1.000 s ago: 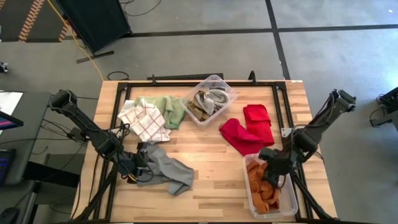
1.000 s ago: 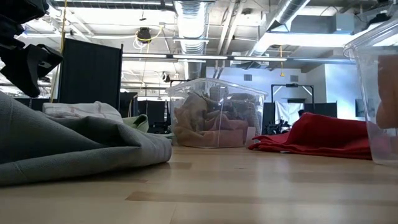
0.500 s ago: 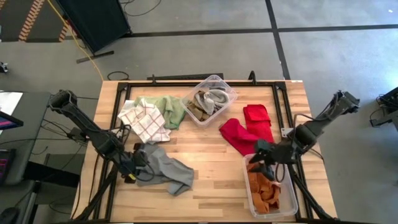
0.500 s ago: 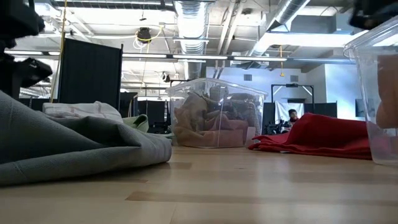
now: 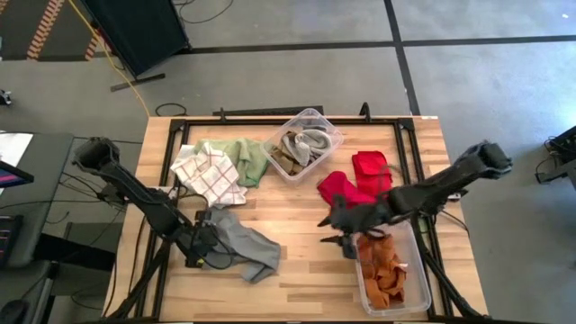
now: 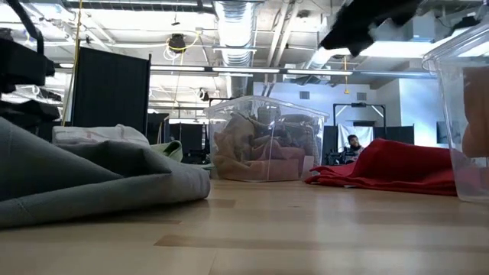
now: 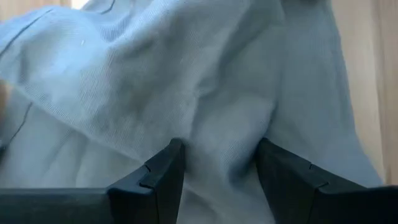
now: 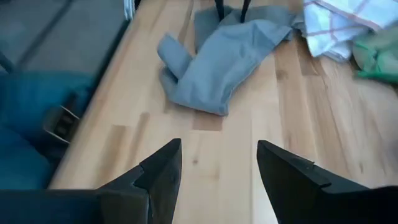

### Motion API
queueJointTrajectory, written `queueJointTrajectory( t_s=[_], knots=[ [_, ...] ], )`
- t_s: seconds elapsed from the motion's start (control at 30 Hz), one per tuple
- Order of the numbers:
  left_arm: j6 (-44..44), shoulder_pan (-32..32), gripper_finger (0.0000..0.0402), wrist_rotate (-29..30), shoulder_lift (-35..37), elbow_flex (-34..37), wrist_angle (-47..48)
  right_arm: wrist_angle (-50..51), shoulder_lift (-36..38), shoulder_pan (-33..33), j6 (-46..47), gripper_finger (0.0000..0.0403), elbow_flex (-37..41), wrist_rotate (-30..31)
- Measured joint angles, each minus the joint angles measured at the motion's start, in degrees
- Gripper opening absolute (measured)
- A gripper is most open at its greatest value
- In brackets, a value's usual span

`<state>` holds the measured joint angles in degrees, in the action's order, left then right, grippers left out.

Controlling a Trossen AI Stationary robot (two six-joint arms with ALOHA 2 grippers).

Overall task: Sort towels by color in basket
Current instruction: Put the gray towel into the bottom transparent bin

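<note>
The grey towel lies crumpled on your bench at the near left, and your left claw sits down on its left edge with the fingers apart and cloth bunched between them; I cannot tell whether it is gripped. Your right claw hangs open and empty over bare wood beside the red towels, just left of the bin holding orange ones.

Even, bright overhead light with soft shadows; the left wrist view is blurred close-up.
</note>
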<state>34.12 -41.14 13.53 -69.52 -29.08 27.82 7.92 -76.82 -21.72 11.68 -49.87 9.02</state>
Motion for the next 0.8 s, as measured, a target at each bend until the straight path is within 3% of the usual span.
queueJointTrajectory(
  t_s=[0.33,0.8],
  knots=[
    [-8.3,4.9,0.0185,0.1,-6.5,-0.1,-12.4,-12.4,-19.9,3.5,-15.2,0.0246,-5.3,-2.4],
    [-16.4,11.5,0.0185,0.0,-6.6,0.0,-21.1,-13.4,-41.2,4.7,-27.0,0.0367,-21.1,-2.7]
  ],
)
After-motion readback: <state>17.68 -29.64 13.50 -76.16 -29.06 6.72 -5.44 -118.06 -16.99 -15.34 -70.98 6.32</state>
